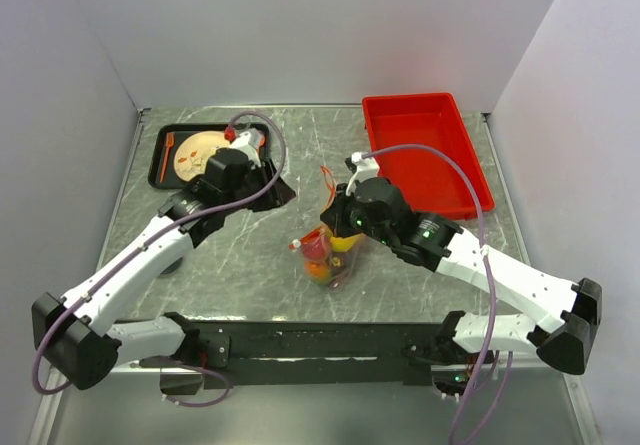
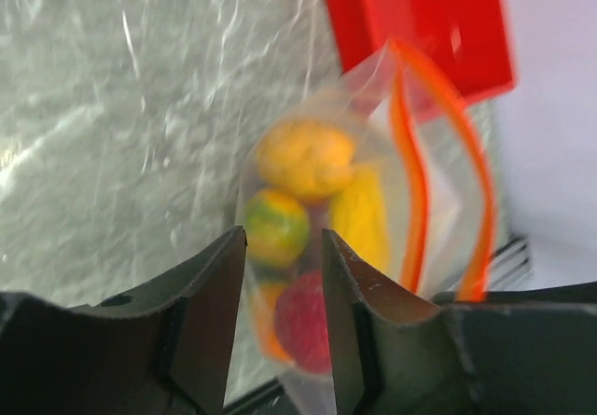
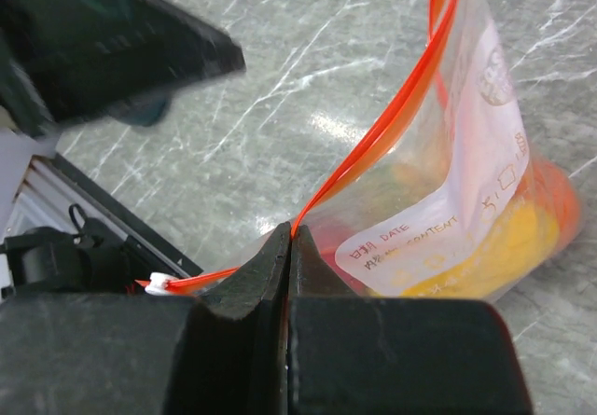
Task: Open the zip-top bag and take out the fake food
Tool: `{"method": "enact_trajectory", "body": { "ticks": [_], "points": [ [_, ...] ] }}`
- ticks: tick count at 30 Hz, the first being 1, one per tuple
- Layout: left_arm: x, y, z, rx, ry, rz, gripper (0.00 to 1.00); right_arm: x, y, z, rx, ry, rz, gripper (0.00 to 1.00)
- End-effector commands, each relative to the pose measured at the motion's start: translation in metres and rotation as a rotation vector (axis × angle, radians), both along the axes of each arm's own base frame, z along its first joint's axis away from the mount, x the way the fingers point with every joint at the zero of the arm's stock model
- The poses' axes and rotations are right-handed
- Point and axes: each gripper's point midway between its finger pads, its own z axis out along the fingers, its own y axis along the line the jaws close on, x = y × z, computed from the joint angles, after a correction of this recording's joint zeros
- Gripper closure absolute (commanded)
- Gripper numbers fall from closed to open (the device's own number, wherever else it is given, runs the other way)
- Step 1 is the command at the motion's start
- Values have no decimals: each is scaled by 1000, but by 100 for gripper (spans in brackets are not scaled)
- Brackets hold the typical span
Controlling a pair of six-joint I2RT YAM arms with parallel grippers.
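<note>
The clear zip-top bag (image 1: 335, 255) hangs low over the table centre, its orange zipper strip (image 3: 373, 145) parted near the top. My right gripper (image 1: 332, 210) (image 3: 289, 233) is shut on that strip close to the white slider (image 3: 159, 284) and holds the bag up. The fake food (image 1: 322, 253) sits in the bag's bottom: a yellow-orange fruit (image 2: 303, 159), a green-orange one (image 2: 275, 224), a red one (image 2: 303, 322). My left gripper (image 1: 278, 191) (image 2: 282, 238) is open and empty, a little left of the bag and pointing at it.
A rigid red bin (image 1: 425, 150) (image 2: 410, 23) stands at the back right, just behind the bag. A black tray (image 1: 160, 160) with a beige plate (image 1: 197, 155) and orange cutlery lies at the back left, beside the left wrist.
</note>
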Motion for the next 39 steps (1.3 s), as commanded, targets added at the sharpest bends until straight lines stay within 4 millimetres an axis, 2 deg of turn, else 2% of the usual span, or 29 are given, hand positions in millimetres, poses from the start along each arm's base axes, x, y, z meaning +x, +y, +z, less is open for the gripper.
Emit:
{"method": "enact_trajectory", "body": {
  "ticks": [1, 5, 8, 10, 12, 18, 25, 27, 30, 31, 32, 33, 34, 35, 36, 37, 39],
  "points": [
    [-17, -13, -11, 61, 51, -150, 56, 8, -2, 27, 40, -54, -72, 100],
    [-31, -32, 0, 15, 41, -286, 43, 6, -2, 20, 41, -45, -75, 100],
    [-36, -40, 1, 13, 67, -355, 42, 4, 4, 18, 84, -48, -56, 100],
    [-41, -39, -9, 43, 108, -383, 42, 3, 11, 25, 163, -68, -36, 100],
    [-44, -38, -9, 44, 106, -391, 42, 2, 24, 32, 240, -76, -2, 100],
    [-60, -31, -21, 31, 160, -390, 43, 14, 45, 34, 270, -69, -10, 100],
    [-62, -13, -59, 130, 229, -330, 52, 16, 50, 34, 274, -57, -14, 100],
    [-58, -10, -62, 146, 230, -305, 57, 15, 46, 33, 260, -55, -22, 100],
    [-49, -5, -67, 181, 222, -255, 67, 14, 39, 34, 244, -61, -42, 100],
    [-46, -4, -67, 190, 220, -240, 76, 14, 37, 35, 240, -62, -46, 100],
    [-43, -2, -70, 204, 235, -215, 80, 14, 33, 38, 242, -71, -59, 100],
    [-36, 8, -75, 248, 234, -156, 83, 12, 30, 37, 231, -71, -64, 100],
    [-32, 11, -71, 255, 219, -131, 82, 11, 26, 39, 229, -76, -69, 100],
    [-29, 15, -68, 255, 208, -96, 77, 11, 24, 40, 223, -82, -74, 100],
    [-24, 20, -65, 266, 191, -57, 65, 10, 20, 38, 210, -79, -77, 100],
    [-21, 19, -62, 253, 174, -48, 59, 9, 18, 39, 207, -83, -77, 100],
    [-18, 19, -58, 234, 164, -33, 57, 8, 15, 38, 193, -82, -76, 100]
  ]
}}
